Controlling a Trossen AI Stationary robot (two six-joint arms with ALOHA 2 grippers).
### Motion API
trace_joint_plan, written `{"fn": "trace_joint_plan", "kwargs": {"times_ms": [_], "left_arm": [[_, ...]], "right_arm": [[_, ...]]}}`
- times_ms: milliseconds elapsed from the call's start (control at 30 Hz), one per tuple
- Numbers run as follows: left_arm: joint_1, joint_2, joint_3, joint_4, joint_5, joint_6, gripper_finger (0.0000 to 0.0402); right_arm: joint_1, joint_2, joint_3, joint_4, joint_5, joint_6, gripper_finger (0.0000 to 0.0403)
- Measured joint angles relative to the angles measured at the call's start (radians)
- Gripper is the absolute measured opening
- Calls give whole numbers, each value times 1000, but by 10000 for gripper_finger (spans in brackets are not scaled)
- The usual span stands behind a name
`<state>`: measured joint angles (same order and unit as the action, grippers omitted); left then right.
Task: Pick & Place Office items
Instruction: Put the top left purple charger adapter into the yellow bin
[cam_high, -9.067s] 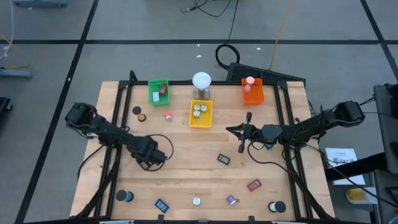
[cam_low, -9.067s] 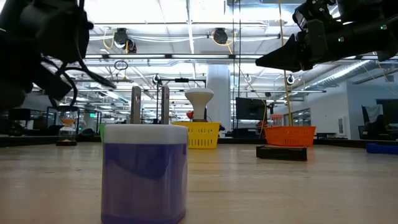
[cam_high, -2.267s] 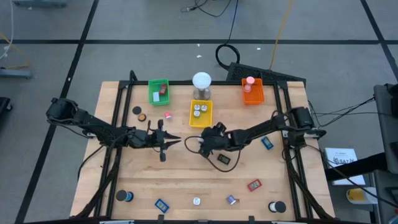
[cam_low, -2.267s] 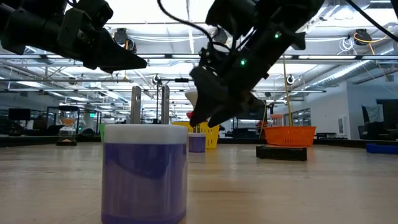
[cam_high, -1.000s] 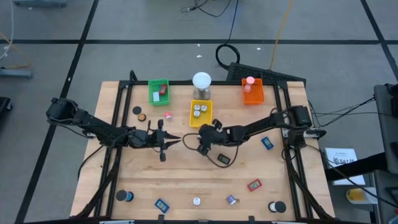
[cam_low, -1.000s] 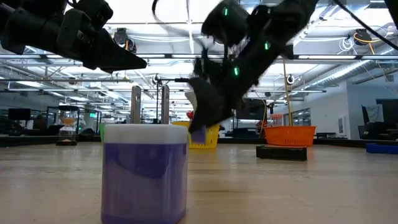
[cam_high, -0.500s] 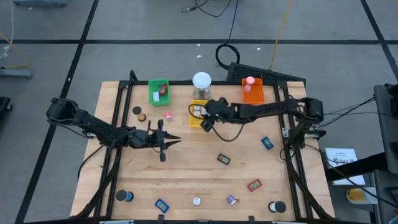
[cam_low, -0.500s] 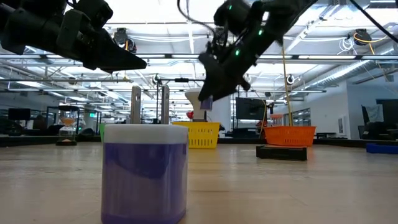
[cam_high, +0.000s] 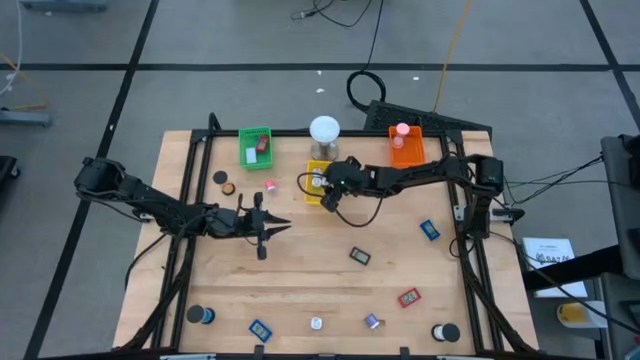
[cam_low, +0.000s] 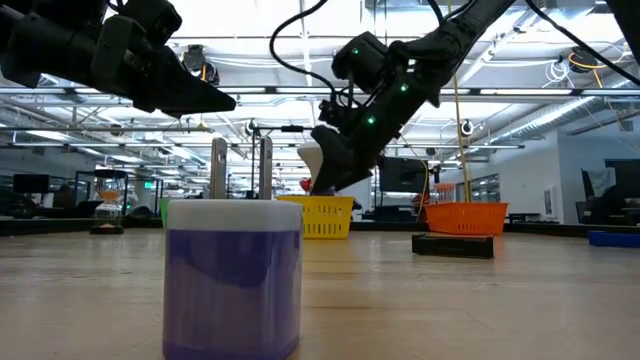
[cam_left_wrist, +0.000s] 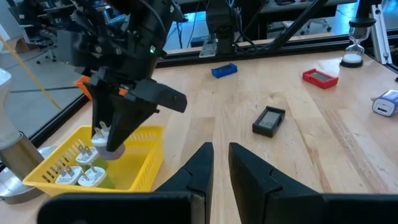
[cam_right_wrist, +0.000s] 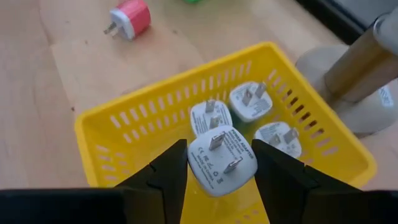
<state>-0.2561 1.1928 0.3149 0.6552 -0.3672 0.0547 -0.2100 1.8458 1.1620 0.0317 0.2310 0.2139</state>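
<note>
1. The right gripper (cam_right_wrist: 217, 163) hangs over the yellow basket (cam_high: 322, 186), which sits at about 12 o'clock from the table's centre, just in front of the white-domed cylinder (cam_high: 324, 134). Its fingers are part-way open and clamped on a white plug adapter (cam_right_wrist: 222, 159), prongs facing the wrist.

2. The step in hand looks like the drop. Three more white adapters (cam_right_wrist: 252, 100) already lie in the basket's far half, so the near half, which is bare, is the better place to let go.

3. The robot would do well to lower the adapter until it sits below the basket's rim (cam_right_wrist: 99, 120) before spreading the fingers. Released from high up, it could bounce off the others or hop the low wall.

4. The fingers need only part slightly; a wide opening risks knocking the basket wall at 9 o'clock of the gripper in the high view.

5. After the release, a straight lift keeps the fingers from dragging the adapter back out.

6. The left gripper (cam_left_wrist: 217, 162) waits above the wood at 9 o'clock from the table's centre, its fingers nearly together and holding nothing. It stays clear of the basket, so no clash looks likely.

7. Other items are still loose: a pink plug (cam_right_wrist: 130, 18) near the basket at 9 o'clock, and a dark flat piece (cam_high: 359, 256), a red one (cam_high: 408, 297) and a blue one (cam_high: 429, 230) toward 4 and 5 o'clock.
</note>
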Motion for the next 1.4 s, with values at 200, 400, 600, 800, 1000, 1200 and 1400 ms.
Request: {"fn": "trace_joint_plan", "kwargs": {"times_ms": [200, 400, 600, 800, 1000, 1200, 1400], "left_arm": [[0, 0, 0, 0, 0, -1, 51], [0, 0, 0, 0, 0, 0, 51], [0, 0, 0, 0, 0, 0, 51], [0, 0, 0, 0, 0, 0, 51], [0, 0, 0, 0, 0, 0, 51], [0, 0, 0, 0, 0, 0, 51], [0, 0, 0, 0, 0, 0, 51]], "right_arm": [[0, 0, 0, 3, 1, -17, 151], [0, 59, -2, 18, 3, -18, 150], [-5, 72, -1, 54, 4, -18, 159], [-7, 72, -1, 55, 15, -31, 166], [-7, 72, -1, 45, 84, -36, 168], [-6, 72, -1, 46, 85, -40, 168], [-6, 72, -1, 46, 85, -40, 169]]}}
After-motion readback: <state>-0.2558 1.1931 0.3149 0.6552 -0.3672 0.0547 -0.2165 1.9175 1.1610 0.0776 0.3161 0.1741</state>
